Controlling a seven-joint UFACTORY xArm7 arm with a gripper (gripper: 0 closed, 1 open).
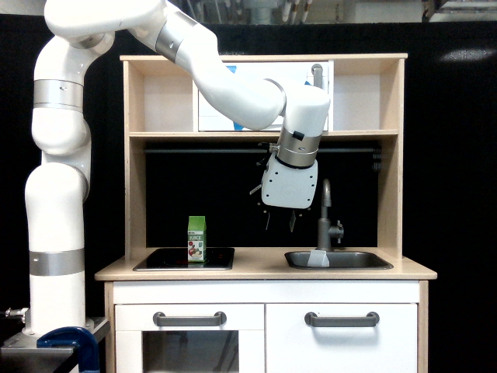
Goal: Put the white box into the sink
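In the exterior view, your gripper [280, 223] hangs in the air above the countertop [264, 271], between the black stovetop panel [183, 259] on the view's left and the sink [338, 259] on the view's right, well clear of both. You can see its two dark fingers [269, 221] pointing down with a gap between them and nothing held there, so the tool is apart and empty. Look into the sink and you find the white box [316, 258] lying inside the basin near its left end, only its pale top showing above the rim; you cannot tell from here whether it stands or lies tilted. The dark faucet [325, 216] rises behind the basin, just right of the gripper. The green juice carton [196, 238] stands upright on the stovetop panel, well apart from the sink. The white arm [217, 74] reaches in from the view's upper left, across the front of the wooden shelf [264, 134].
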